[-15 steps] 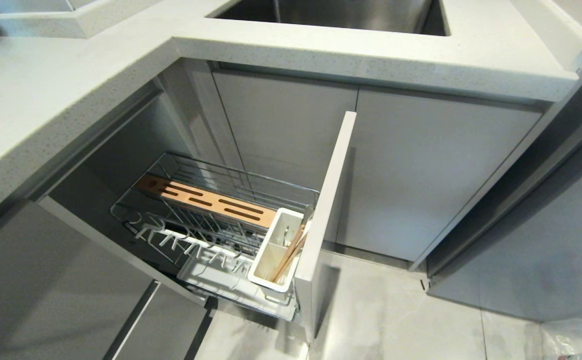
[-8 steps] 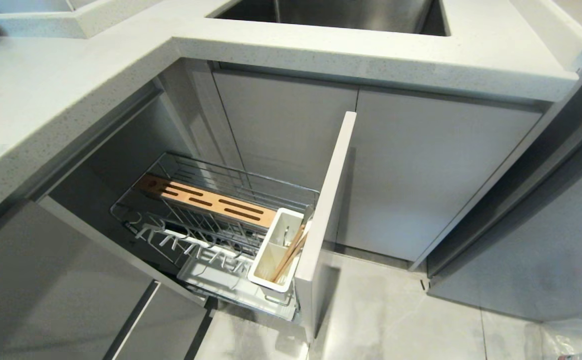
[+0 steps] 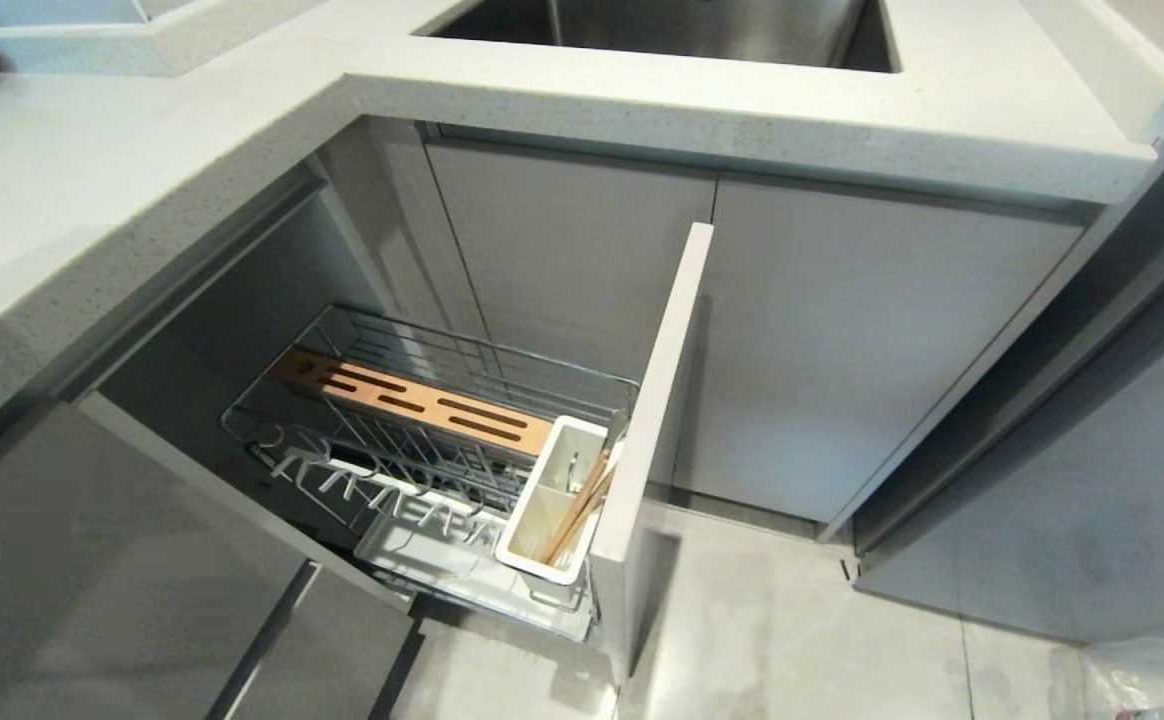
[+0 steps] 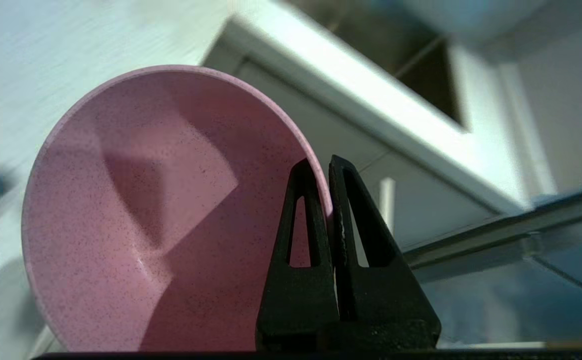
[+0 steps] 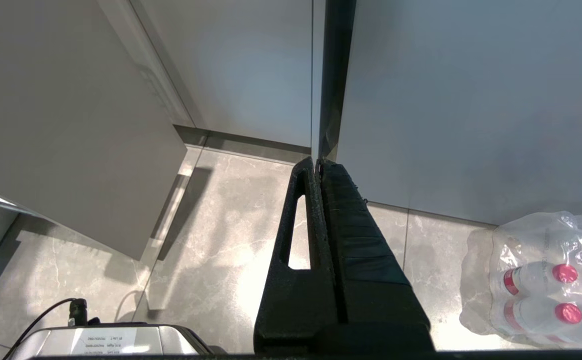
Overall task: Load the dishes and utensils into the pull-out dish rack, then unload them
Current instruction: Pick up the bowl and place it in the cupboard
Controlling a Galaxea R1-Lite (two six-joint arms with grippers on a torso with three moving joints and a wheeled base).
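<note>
Left gripper (image 4: 322,175) jaws clamped on pink bowl (image 4: 161,215) rim, bowl tilted on edge; rack (image 3: 422,440) lay below. Right gripper (image 5: 317,167) jaws closed, empty.

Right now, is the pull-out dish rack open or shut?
Open. The dish rack stands out of the cabinet, its front panel swung clear, with chopsticks standing in the white caddy.

Pull-out dish rack (image 3: 422,440) sits open with just the chopsticks (image 3: 579,505) in its white caddy (image 3: 534,535); water-bottle pack (image 5: 536,280) on the floor (image 5: 211,240) just beside the right jaws.
</note>
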